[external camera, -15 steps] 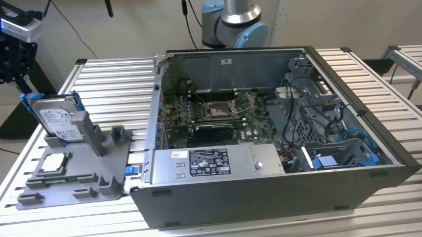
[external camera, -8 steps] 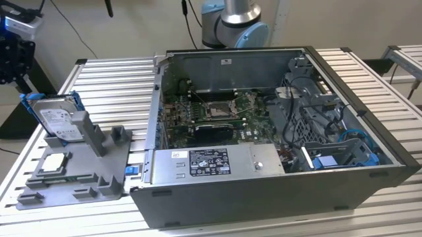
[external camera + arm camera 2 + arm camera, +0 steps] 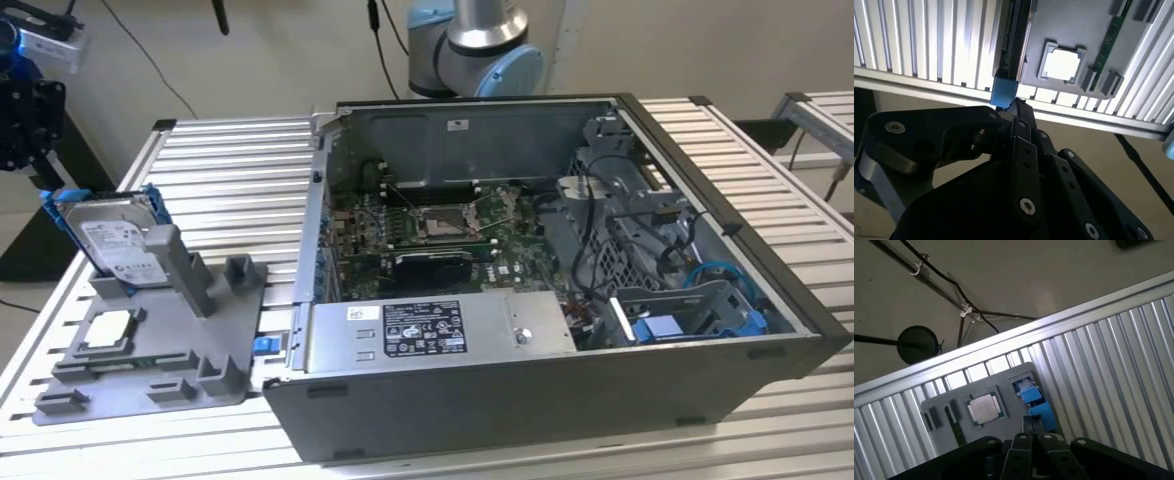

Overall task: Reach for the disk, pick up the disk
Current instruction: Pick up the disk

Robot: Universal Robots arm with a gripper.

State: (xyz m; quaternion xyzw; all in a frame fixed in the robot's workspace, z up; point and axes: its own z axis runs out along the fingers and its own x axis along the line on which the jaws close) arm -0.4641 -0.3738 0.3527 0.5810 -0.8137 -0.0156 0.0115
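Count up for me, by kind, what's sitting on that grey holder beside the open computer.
disk: 1
chip: 1
memory stick: 1
Total: 3

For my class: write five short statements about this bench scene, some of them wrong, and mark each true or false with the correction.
1. The disk stands on edge in the grey fixture. True.
2. The chip lies inside the computer case. False: it lies flat on the fixture, outside the case.
3. The case is open, with its circuit board in sight. True.
4. The disk's carrier is red. False: the carrier is blue.
5. The fixture sits at the exterior view's right of the case. False: it sits at the exterior view's left of it.
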